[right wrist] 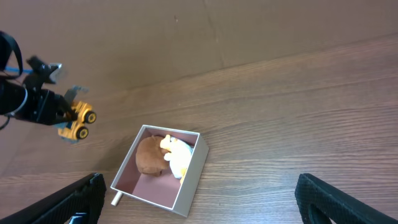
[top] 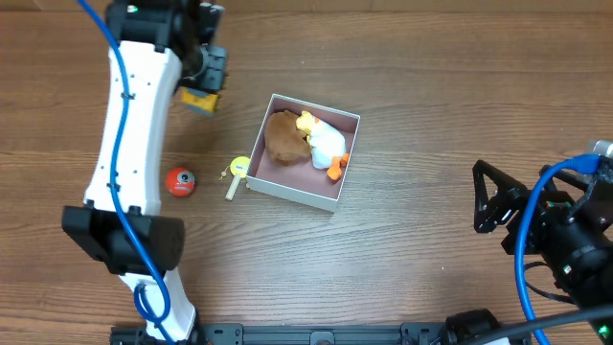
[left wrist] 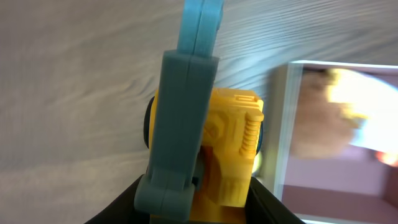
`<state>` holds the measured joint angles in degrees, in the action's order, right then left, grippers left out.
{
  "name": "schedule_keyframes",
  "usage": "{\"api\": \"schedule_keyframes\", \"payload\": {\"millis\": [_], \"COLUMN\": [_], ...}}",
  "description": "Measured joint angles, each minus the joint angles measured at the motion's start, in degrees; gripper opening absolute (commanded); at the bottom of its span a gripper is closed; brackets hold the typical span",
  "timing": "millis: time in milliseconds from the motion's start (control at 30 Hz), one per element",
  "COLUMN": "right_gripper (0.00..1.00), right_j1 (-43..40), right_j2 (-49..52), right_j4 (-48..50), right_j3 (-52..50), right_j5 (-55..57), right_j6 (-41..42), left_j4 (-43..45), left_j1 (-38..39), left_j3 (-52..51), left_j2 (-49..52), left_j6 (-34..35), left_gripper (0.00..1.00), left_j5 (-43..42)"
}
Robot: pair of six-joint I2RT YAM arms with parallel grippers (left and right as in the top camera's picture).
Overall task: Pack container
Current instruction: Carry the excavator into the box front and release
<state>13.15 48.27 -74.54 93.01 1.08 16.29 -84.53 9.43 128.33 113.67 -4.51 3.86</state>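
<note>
In the container (top: pixel 297 182), plush animal (top: pixel 283 139) touching plush duck (top: pixel 328 144) on its right. Just left of the container, toy key (top: pixel 236 174); farther left, ball (top: pixel 180 181). Behind these, toy vehicle (top: pixel 199 100) in left gripper (top: pixel 203 88).

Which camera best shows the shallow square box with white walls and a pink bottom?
The overhead view: it looks straight down into the white-walled box, showing all four walls and the plush toys inside. The right wrist view shows it whole but slanted; the left wrist view catches only a blurred corner.
</note>
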Motion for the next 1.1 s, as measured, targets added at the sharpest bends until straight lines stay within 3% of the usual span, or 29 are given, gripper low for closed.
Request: {"api": "schedule_keyframes", "payload": {"millis": [233,433,667,967,1100], "right_gripper": [1.0,1.0,1.0,1.0,1.0], "right_j1": [0.0,0.0,0.0,0.0,0.0], "right_j2": [0.0,0.0,0.0,0.0,0.0], "right_j4": [0.0,0.0,0.0,0.0,0.0], "right_j3": [0.0,0.0,0.0,0.0,0.0], "right_j5": [0.0,0.0,0.0,0.0,0.0], "right_j6": [0.0,0.0,0.0,0.0,0.0], "left_j4": [-0.7,0.1,5.4,8.7,8.4], "left_j1": [17.2,26.6,26.5,25.6,23.6], "left_j3": [1.6,-5.8,-20.9,-22.3,-22.3], "left_j2": [0.0,0.0,0.0,0.0,0.0], "left_j6": [-10.6,-19.4,-27.0,-38.2,-40.3], "left_gripper": [0.15,0.13,0.12,0.06,0.12], "left_j5": [-3.8,-5.4,-5.4,-5.4,-5.4]}}
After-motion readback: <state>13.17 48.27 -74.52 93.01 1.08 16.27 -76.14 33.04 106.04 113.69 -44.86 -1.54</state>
